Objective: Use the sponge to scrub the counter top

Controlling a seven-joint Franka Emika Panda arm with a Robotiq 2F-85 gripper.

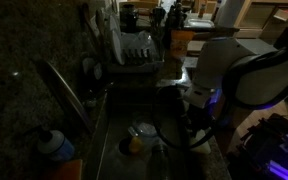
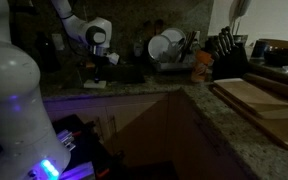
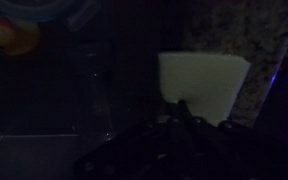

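**A:** What is around you?

**B:** A dim kitchen. In an exterior view the granite counter top turns a corner under a speckled backsplash. At the far left stands my white base, lit blue below.

**A:** And to its right?

**B:** My arm bends down to my gripper, which hangs right over the sponge. Farther right come a dish rack with plates and a knife block. After them a wooden cutting board lies on the near counter.

**A:** What does the wrist view give?

**B:** At the upper left is a round dish with a yellow-orange thing beside it, down in the dark sink. To the right the sponge lies pale and flat on the counter top, at its edge beside the sink. Speckled stone shows above it and to its right.

**A:** Are your jaws on it?

**B:** My fingers rise dark against the sponge's near edge. It is dim, but the jaws are nearly shut and press on it.
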